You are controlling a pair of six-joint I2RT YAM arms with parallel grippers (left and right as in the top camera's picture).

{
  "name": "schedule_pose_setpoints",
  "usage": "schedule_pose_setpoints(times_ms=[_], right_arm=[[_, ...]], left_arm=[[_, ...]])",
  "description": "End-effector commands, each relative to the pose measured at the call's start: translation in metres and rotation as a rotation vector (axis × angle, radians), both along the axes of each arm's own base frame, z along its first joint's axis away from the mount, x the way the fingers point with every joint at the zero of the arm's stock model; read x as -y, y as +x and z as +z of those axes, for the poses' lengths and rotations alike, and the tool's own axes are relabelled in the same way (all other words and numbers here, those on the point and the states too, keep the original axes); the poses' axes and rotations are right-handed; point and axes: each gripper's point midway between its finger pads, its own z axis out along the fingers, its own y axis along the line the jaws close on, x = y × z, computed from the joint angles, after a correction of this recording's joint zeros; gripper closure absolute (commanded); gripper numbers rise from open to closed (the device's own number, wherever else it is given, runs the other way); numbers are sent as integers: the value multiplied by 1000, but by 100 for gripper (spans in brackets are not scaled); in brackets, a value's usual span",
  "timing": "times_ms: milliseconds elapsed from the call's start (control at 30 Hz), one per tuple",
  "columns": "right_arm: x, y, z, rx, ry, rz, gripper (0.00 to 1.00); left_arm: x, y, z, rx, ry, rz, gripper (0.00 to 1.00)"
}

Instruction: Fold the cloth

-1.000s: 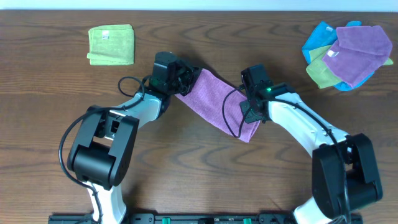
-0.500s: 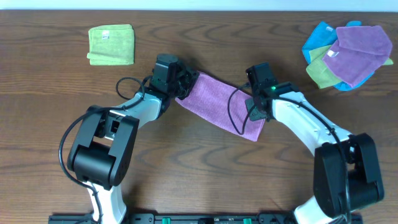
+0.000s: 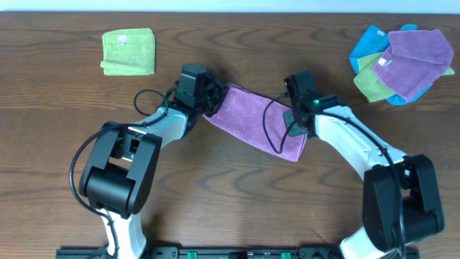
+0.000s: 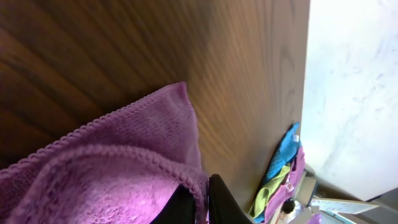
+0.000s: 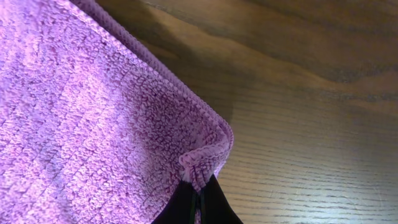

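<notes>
One orchid-pink terry microfibre cloth (image 3: 250, 119) spans frame centre, its ends clenched in the left end effector (image 3: 214, 98) and right end effector (image 3: 295, 131). Bare wooden worktop (image 3: 230, 191) surrounds its edges; one lime-green folded cloth (image 3: 128, 51) lies upper left.

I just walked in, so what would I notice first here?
The pinkish-purple terry cloth mid-table, slanting between the left gripper and right gripper, each pinching an end. Next, the heap of blue, green and violet cloths top right and the folded lime-green cloth top left.
</notes>
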Motion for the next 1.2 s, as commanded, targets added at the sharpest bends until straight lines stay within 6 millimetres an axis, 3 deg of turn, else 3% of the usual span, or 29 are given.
schedule_pose_setpoints(times_ms=[0,233,300,367,400,433,500,533,767,900,1167], right_arm=[[14,0,5,14,-22,-24,99],[22,4,4,27,-17,-47,98],[22,3,4,26,-17,-47,91],[22,3,4,26,-17,-47,59],[22,3,4,26,-17,-47,43],[22,3,3,25,-17,-47,20],[22,3,3,24,-17,-47,1],[22,3,3,24,-17,-47,1],[19,2,3,23,2,-58,1],[13,-12,4,-17,46,-104,1],[22,-45,51,25,159,-409,2]], left_arm=[[8,-1,-8,-4,17,-17,90],[11,-1,-9,-1,21,-19,91],[10,-1,-9,0,22,-17,84],[10,0,-9,0,23,-15,66],[10,0,-9,0,24,-15,50],[10,0,-9,1,24,-14,30],[10,0,-9,1,25,-14,8],[10,0,-9,1,25,-14,4],[9,2,-7,9,13,-18,5],[15,9,12,93,-40,-79,5],[-8,24,22,125,-61,-53,5]])
